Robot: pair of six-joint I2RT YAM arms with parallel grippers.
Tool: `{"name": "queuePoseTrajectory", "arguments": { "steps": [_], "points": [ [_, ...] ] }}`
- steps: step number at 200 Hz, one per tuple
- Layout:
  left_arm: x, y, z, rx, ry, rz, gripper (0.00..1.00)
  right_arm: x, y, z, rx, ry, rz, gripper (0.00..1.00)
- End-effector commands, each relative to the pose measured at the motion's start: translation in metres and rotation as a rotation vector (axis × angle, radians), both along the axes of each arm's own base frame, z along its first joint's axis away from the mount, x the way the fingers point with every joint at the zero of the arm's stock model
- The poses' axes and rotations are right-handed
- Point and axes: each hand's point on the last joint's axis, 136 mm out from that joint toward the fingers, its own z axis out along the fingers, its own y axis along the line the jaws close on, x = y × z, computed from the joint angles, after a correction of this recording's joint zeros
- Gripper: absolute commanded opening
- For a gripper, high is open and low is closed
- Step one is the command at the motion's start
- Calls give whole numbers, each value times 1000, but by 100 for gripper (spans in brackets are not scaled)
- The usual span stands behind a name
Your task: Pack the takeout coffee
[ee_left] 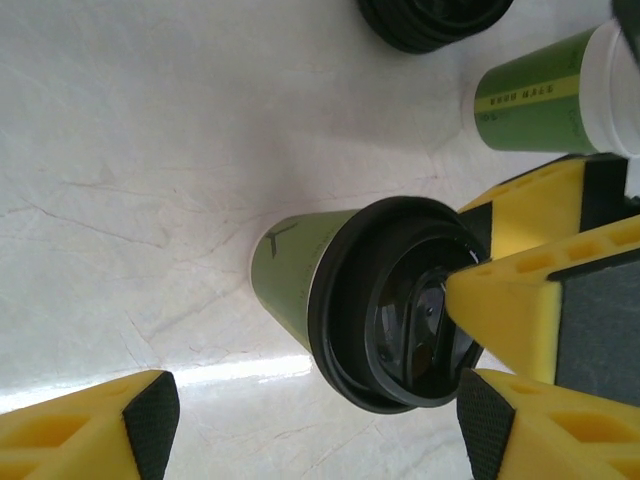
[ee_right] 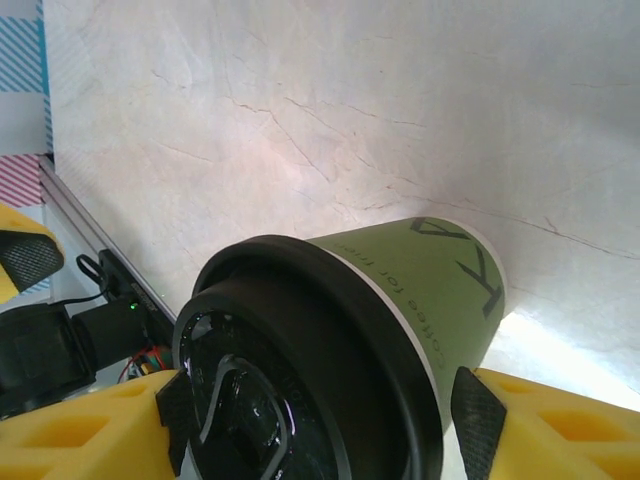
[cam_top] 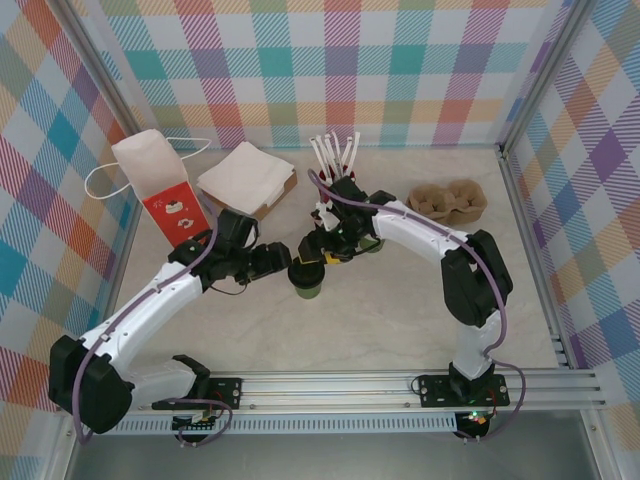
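A green takeout coffee cup [cam_top: 307, 285] with a black lid [ee_left: 395, 305] stands mid-table, between the two grippers. My right gripper [cam_top: 320, 254] comes down on it from behind. Its pads [ee_right: 475, 420] are either side of the lid [ee_right: 300, 400], not yet shut on it. My left gripper [cam_top: 282, 262] is just left of the cup. It is open [ee_left: 318, 425], with one pad close by the lid rim and the other well clear. A second green cup [ee_left: 530, 95] with a white lid stands further back.
The red-and-white paper bag [cam_top: 158, 190] stands open at the back left, with a brown box of white napkins beside it. A red cup of white sticks [cam_top: 335, 165] is behind the right gripper. A cardboard cup carrier [cam_top: 448, 200] lies at the right. Plaid walls enclose the table.
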Motion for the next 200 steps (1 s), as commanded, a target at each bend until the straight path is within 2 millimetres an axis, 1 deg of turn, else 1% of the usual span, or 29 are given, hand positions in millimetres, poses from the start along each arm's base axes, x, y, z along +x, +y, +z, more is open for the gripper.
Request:
{"name": "queuePoseTrajectory", "arguments": {
  "steps": [1,25,47,86,107,160,200],
  "points": [
    [1,-11,-5,-69,36,-26,75,2,-13,13,-42,-59,0,70],
    [3,-16,-13,-79,71,-37,75,-8,-20,12,-40,-31,-5,68],
    [4,-20,-21,-83,93,-42,74,-18,-21,6,-30,24,3,60],
    [6,-20,-33,-65,118,-39,68,-23,-26,-4,-63,58,1,47],
    [3,-19,-43,-54,148,-41,65,-26,-29,-9,-88,78,2,43],
    [-13,-10,-70,-16,217,-36,61,-34,-44,-29,-194,120,8,41],
    [-22,-2,-84,18,247,-29,59,-38,-55,-49,-276,154,10,38]
  ]
}}
